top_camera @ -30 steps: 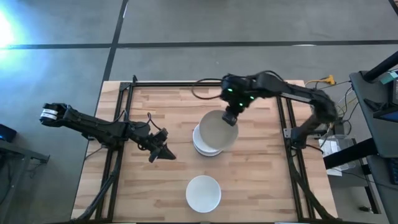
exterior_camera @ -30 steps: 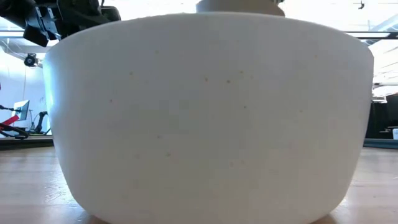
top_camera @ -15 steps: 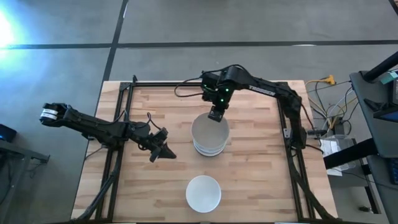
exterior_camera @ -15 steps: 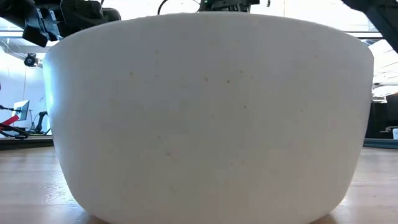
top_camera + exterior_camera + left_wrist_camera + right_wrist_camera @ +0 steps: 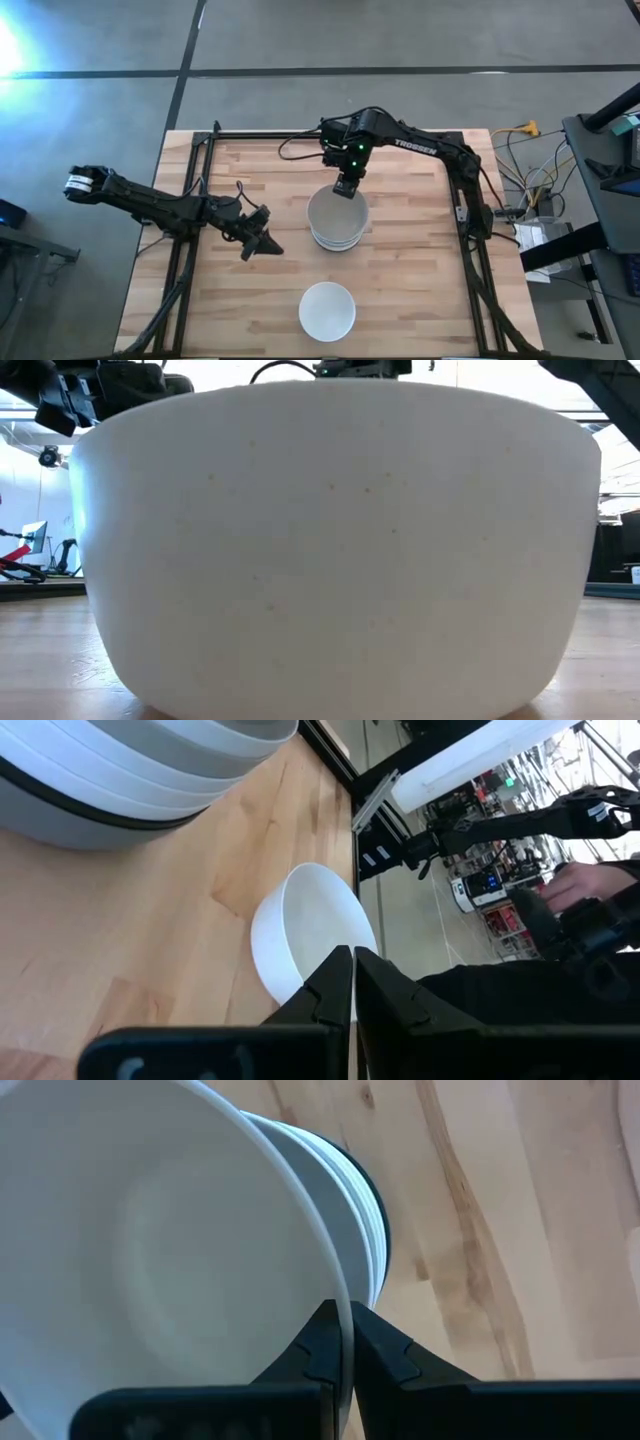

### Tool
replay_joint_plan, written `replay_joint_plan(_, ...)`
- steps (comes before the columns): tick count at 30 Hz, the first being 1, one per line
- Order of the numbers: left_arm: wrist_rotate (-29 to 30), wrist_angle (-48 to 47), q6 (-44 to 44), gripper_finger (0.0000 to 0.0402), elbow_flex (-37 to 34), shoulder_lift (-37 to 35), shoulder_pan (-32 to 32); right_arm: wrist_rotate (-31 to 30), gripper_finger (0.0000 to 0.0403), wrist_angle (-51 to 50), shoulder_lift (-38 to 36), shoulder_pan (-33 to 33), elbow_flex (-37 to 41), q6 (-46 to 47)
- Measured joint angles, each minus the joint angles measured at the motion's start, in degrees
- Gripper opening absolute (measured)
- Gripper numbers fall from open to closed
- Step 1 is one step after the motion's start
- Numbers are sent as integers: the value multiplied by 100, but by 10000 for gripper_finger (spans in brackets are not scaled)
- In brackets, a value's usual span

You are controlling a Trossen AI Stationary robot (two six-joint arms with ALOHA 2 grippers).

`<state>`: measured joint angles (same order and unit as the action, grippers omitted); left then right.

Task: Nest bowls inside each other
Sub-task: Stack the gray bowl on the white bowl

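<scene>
A stack of nested bowls (image 5: 337, 238), mostly white with a dark one low down, stands on its base mid-table. My right gripper (image 5: 345, 187) is shut on the white top bowl (image 5: 337, 212) at the stack's far side. In the right wrist view this bowl (image 5: 170, 1250) fills the picture's left half, with the stack's rims (image 5: 372, 1230) beside it. A lone white bowl (image 5: 327, 310) rests on its base near the table's near edge and fills the low view (image 5: 330, 540). My left gripper (image 5: 263, 244) waits shut, left of the stack. My right gripper holds the top white bowl by its far rim (image 5: 345, 1305), pinched with one finger (image 5: 310, 1350) inside the bowl and the other outside. The fingers come from above, pointing down. The bowl sits over the stack's mouth; whether it rests in the bowl below I cannot tell.
A black frame rail (image 5: 455, 190) runs along the table's right side and another (image 5: 190, 200) along its left. Bare wood lies between the stack and the lone bowl. The left wrist view shows the lone bowl (image 5: 310, 935), the stack's side (image 5: 130, 770) and a person (image 5: 590, 890) beyond the table.
My right gripper has moved toward the table's left, carrying the white bowl with it. The bowl hung tilted and off to the stack's right a second ago; it now lies centred over the stack. My left arm has kept still.
</scene>
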<state>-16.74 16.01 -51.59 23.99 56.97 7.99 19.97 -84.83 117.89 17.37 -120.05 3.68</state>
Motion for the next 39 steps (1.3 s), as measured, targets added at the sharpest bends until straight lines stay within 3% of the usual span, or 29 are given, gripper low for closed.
replay_joint_plan(32, 14, -2, 99, 0, 0, 0, 0, -207, 9, 377, -8, -235, 702, 233)
replay_joint_plan(39, 12, -2, 93, 0, 0, 0, 0, -218, 32, 846, -88, -312, 1026, 299)
